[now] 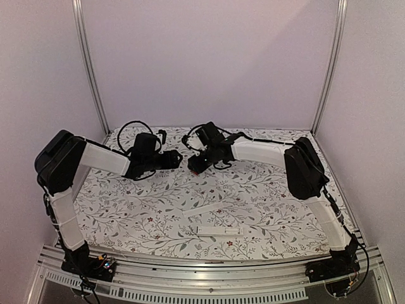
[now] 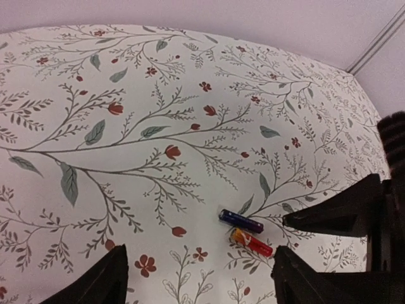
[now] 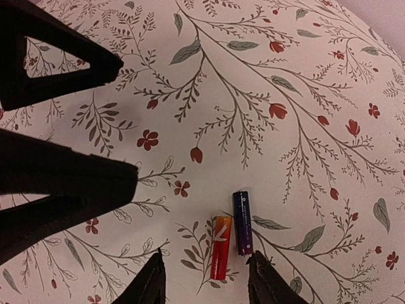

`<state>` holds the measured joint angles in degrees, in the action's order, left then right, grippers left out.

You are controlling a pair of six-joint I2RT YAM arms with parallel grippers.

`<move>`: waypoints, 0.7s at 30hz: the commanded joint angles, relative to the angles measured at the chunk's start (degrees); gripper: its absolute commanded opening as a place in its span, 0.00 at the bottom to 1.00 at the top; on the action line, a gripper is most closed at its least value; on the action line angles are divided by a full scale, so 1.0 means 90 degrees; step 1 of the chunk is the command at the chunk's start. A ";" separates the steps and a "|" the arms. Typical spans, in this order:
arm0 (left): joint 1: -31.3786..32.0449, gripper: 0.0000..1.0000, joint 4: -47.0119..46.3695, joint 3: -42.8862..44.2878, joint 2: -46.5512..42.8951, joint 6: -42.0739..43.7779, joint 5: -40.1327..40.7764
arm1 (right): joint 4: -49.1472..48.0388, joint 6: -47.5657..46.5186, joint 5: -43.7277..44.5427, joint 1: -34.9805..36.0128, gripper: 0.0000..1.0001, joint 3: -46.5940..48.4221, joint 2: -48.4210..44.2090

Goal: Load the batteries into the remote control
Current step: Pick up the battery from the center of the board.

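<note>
Low in frame, both batteries lie ungripped between right tool's half-spread jaws; left tool wide, empty; remote control unloaded.

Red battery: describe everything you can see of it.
The red battery is a small thin cylinder in a glossy wrap, orange at one end and red at the other, with a pale streak near the orange end. It lies flat on the flowered cloth, close beside a dark blue battery and nearly parallel to it. Whether they touch is unclear. The right pincer is open, with one fingertip either side of the red end, not gripping it.
</note>
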<state>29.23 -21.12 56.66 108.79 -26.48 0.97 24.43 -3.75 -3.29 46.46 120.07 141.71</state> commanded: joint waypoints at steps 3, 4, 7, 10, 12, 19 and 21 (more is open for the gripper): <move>-0.0209 0.82 0.1044 0.1197 0.0357 0.2144 -0.1974 | 0.0085 -0.0058 -0.0337 -0.0066 0.44 -0.0664 -0.0552; -0.0208 0.83 0.1550 0.1479 0.0467 0.2574 -0.2188 | 0.0010 -0.0021 -0.0381 -0.0078 0.44 -0.0844 -0.0652; -0.0187 0.85 0.3097 0.2557 0.0973 0.3873 -0.2403 | -0.0338 0.0141 -0.0372 -0.0100 0.43 -0.1440 -0.1049; -0.0201 0.85 0.3962 0.3345 0.1463 0.5151 -0.2399 | -0.0804 0.0321 -0.0476 -0.0120 0.43 -0.2168 -0.1587; -0.0202 0.85 0.4296 0.3663 0.1705 0.5855 -0.2351 | -0.1029 0.0382 -0.0529 -0.0140 0.44 -0.2594 -0.1948; -0.0250 0.84 0.4352 0.3909 0.2073 0.7746 -0.3047 | -0.1540 0.0739 -0.0438 -0.0280 0.44 -0.4078 -0.3049; -0.0280 0.84 0.4524 0.3958 0.2182 0.8253 -0.3321 | -0.1622 0.0830 -0.0416 -0.0323 0.45 -0.4452 -0.3323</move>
<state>27.31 14.96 90.83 126.28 33.80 -22.65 13.02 1.13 -7.09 44.66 85.43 116.88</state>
